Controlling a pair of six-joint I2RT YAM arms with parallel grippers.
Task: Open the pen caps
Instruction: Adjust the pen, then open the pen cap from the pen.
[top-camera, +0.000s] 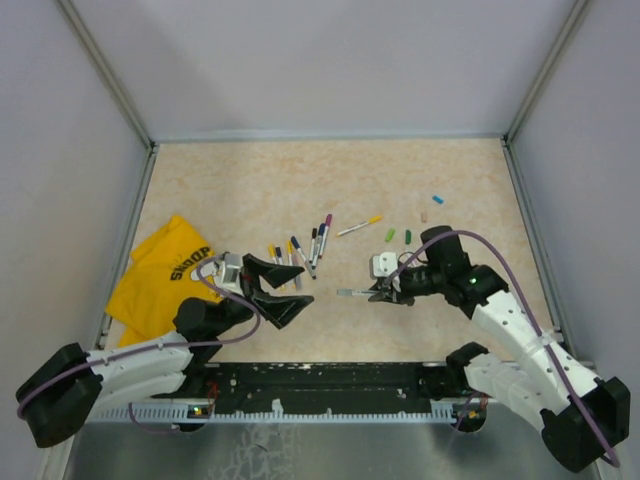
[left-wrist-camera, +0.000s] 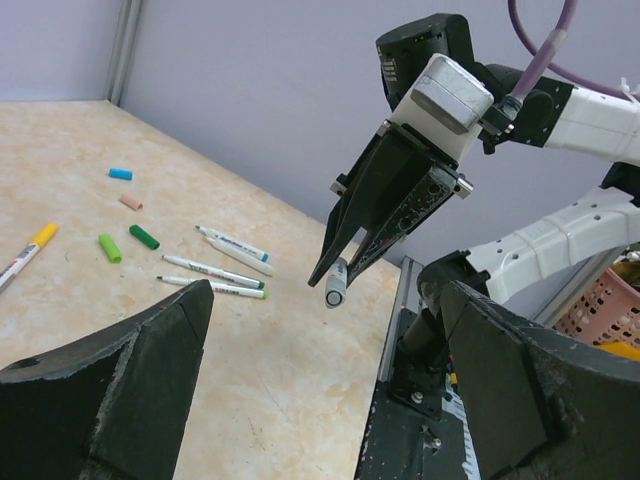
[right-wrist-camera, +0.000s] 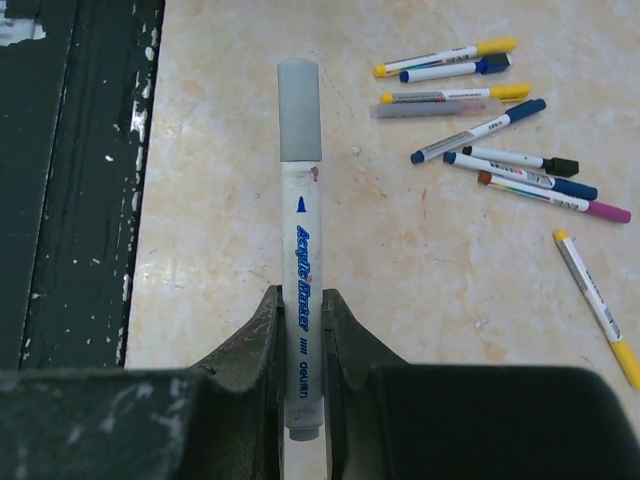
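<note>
Grey-capped pen (right-wrist-camera: 300, 260) sat clamped in the narrow jaws of the right gripper (top-camera: 385, 293) at centre frame of the top view, its grey cap (right-wrist-camera: 299, 110) on and pointing left; the left gripper (top-camera: 305, 286) stood near that end, jaws wide, holding nothing. Other pens (top-camera: 305, 250) lay just above on the table (top-camera: 250, 180); loose pen caps (top-camera: 390, 235) lay right of centre.

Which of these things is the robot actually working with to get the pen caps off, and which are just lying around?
Job: grey-capped pen gripped by the right gripper; open left gripper; clustered pens; loose caps already off.
Lying about: yellow printed cloth; pink basket.
</note>
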